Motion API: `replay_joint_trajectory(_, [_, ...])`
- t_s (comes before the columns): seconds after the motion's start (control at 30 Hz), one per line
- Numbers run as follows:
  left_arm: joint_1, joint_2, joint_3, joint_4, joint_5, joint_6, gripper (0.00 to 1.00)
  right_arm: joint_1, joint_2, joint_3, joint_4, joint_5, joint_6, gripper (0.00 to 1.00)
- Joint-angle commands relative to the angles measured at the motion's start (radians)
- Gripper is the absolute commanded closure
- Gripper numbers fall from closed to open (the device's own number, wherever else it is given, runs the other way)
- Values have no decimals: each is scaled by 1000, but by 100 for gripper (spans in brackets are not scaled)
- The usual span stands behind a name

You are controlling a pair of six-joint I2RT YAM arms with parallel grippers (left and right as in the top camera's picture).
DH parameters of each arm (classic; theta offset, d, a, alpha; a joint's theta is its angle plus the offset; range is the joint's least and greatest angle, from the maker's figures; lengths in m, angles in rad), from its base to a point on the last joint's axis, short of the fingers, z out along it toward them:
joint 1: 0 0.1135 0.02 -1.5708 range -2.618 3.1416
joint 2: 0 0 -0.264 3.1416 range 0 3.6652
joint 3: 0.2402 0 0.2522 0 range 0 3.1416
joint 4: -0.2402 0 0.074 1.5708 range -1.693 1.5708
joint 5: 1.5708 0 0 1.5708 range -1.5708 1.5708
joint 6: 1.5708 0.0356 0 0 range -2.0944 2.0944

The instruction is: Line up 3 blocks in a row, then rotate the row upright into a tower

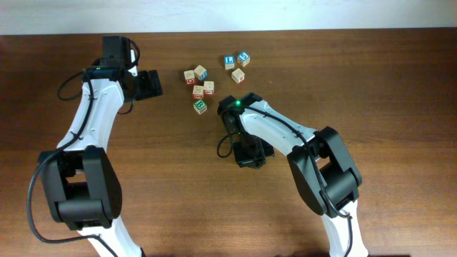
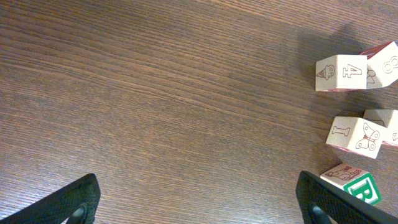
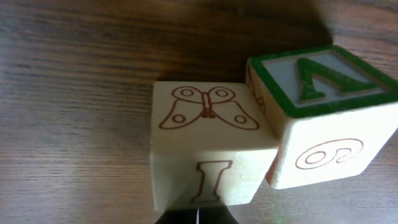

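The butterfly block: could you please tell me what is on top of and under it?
Nothing rests on the butterfly block; it stands on the table, and its bottom face is hidden.

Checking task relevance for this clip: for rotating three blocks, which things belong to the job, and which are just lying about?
Job: green-faced cube, butterfly cube, probably the red-trimmed cube.
Lying about: two blue-faced cubes, likely the other pale cubes.
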Motion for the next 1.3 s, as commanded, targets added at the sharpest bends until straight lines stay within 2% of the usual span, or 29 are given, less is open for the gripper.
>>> replay_joint_trajectory(0.0, [0,5,20,-1,-10,-16,1,4,-7,-6,9,13,4,96])
replay_joint_trajectory(0.23, [0,5,20,0,-7,-16,1,2,-7,0,16,43,0,96])
replay_joint_trajectory(0.5, [0,5,20,0,-7,-16,1,-6,-82,125,-51,59,-52,96])
replay_joint_trajectory(0.63, [0,5,20,0,-6,-16,1,-90,-143,154,-79,63,-53,96])
replay_joint_trajectory(0.7, [0,5,20,0,-6,-16,1,-184,-143,150,-72,12,-100,96])
replay_joint_trajectory(0.83, [0,5,20,0,-7,-16,1,-285,-141,67,32,-101,-195,96])
replay_joint_trajectory(0.93, [0,5,20,0,-7,-16,1,-320,-141,-8,92,-153,-203,96])
replay_joint_trajectory(1.13, [0,5,20,3,-6,-16,1,-325,-140,-184,269,-283,-224,96])
replay_joint_trajectory(1.27, [0,5,20,3,-6,-16,1,-325,-140,-213,293,-300,-224,96])
